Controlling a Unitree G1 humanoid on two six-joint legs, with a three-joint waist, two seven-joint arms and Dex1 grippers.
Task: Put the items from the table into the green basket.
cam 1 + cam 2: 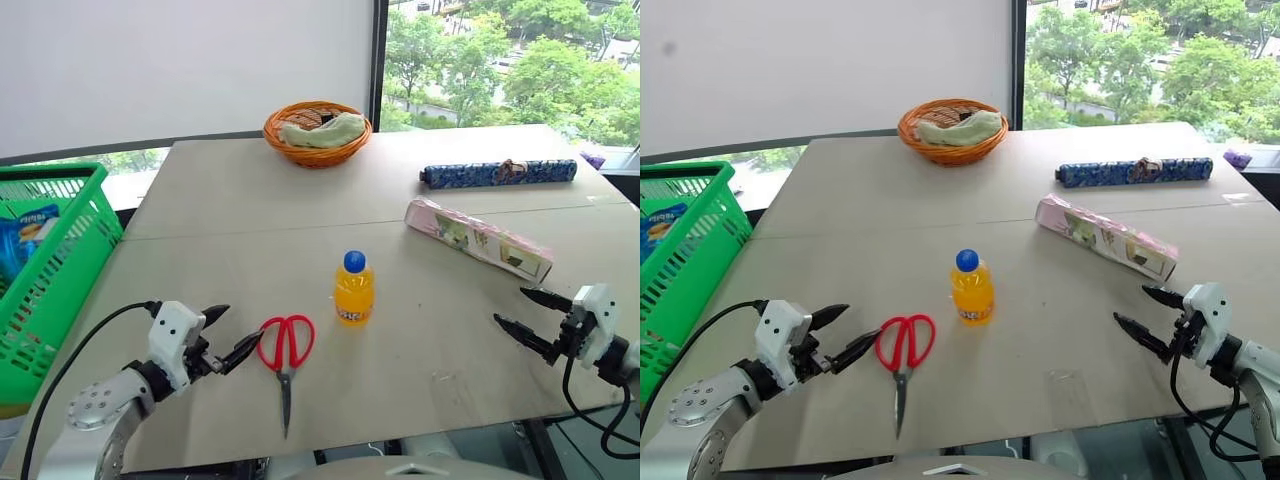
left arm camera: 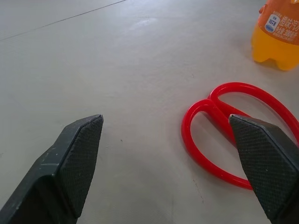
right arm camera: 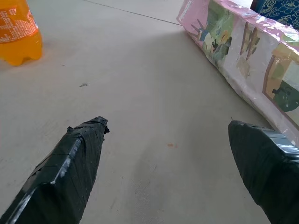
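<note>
Step in hand: the start of a pick; all four items lie on the table (image 1: 200,200), none lifted, and the scissors look like the first target.
Left gripper (image 1: 232,336): released, jaws spread wide and empty, low over the table with its tips just beside the red handles.
Right gripper (image 1: 522,313): released too, jaws wide apart, holding nothing, hovering near the close end of the box without touching it.
Scissors (image 1: 284,352): flat on the table near the front edge, red loops toward the left gripper's side, blades pointing at the robot.
Bottle (image 1: 353,289): upright, orange with a blue cap, just beyond the scissors and apart from them.
Box (image 1: 477,238): long, pink, printed with pictures, lying slantwise on the robot's right.
Roll (image 1: 498,173): dark blue, patterned, lying behind the box, well apart from both grippers.
Green basket (image 1: 62,262): off the table's left edge, with a blue packet already inside.
Wicker basket (image 1: 317,132): at the far edge, holding cloths; not the goal.
Next move, as a judgement: the left gripper needs to straddle a handle loop, close, lift, then swing left over the green rim. The flat, thin handles may slip.
</note>
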